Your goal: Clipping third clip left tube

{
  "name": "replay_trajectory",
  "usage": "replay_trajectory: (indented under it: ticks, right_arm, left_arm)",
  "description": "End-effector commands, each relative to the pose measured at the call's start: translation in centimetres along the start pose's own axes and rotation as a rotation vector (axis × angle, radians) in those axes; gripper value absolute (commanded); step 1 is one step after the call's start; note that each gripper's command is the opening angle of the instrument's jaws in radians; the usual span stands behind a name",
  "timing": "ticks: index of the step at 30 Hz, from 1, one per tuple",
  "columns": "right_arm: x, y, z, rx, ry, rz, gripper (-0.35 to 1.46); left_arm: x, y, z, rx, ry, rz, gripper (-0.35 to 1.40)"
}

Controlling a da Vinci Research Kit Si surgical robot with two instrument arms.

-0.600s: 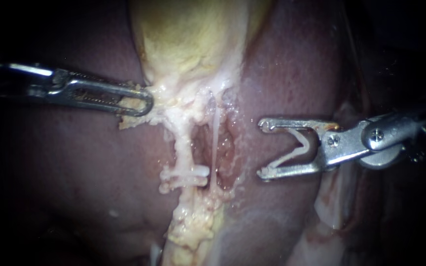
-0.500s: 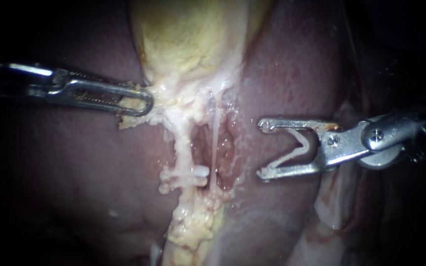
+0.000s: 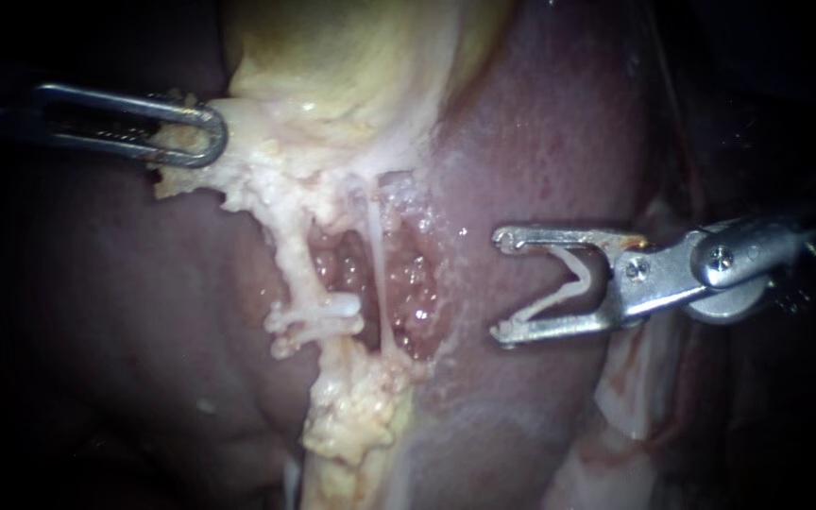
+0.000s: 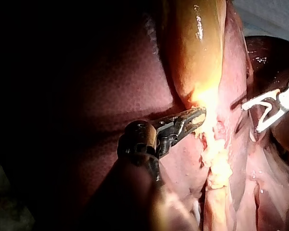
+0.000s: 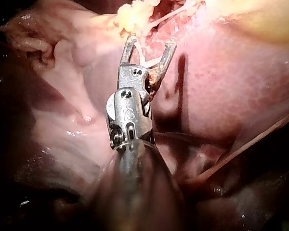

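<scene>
Left tube [image 3: 297, 260], a lumpy whitish cord with a white clip [image 3: 332, 309] across it, runs away from the fatty tissue [image 3: 247, 179] that my left instrument [image 3: 205, 135] pinches between closed jaws at the neck of the gallbladder [image 3: 332, 57]. It lies well ahead of my right instrument [image 3: 500, 283], beyond the thin right tube [image 3: 375, 274], with bare liver [image 3: 540, 142] just off the jaw tips. Those right jaws stand wide apart, cradling an open V-shaped clip [image 3: 578, 270] whose legs rest against both, apart from either tube.

Your left instrument [image 3: 222, 142] comes in level, jaws pinched on tissue [image 3: 238, 179]. Your right instrument [image 3: 502, 285] slants in, jaws spread wide, both touching a clip [image 3: 550, 300].
</scene>
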Motion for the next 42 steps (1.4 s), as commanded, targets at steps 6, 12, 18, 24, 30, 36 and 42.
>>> replay_trajectory:
  ticks: [6,12,18,24,30,36,42]
  right_arm:
    - [0.12,0.03,0.29,0.044,0.025,0.093,0.50]
    - [0.18,0.11,0.63,0.066,0.048,0.190,0.50]
    - [0.06,0.21,0.92,0.097,0.107,0.288,0.50]
    - [-0.18,0.32,1.06,0.121,0.125,0.338,0.49]
    - [-0.38,0.39,1.07,0.122,0.123,0.360,0.49]
    - [-0.41,0.45,1.10,0.129,0.124,0.357,0.50]
    - [-0.42,0.51,1.17,0.149,0.148,0.362,0.50]
  left_arm:
    - [-0.03,-0.06,0.04,0.003,0.001,0.005,-0.35]
    - [-0.05,-0.07,0.05,0.004,0.002,0.006,-0.35]
    - [-0.07,-0.08,0.08,0.007,0.007,0.007,-0.35]
    - [-0.08,-0.10,0.10,0.007,0.004,0.009,-0.35]
    - [-0.10,-0.12,0.11,0.009,0.001,0.010,-0.35]
    - [-0.10,-0.12,0.12,0.009,-0.002,0.011,-0.35]
    - [-0.11,-0.13,0.12,0.009,-0.002,0.011,-0.35]
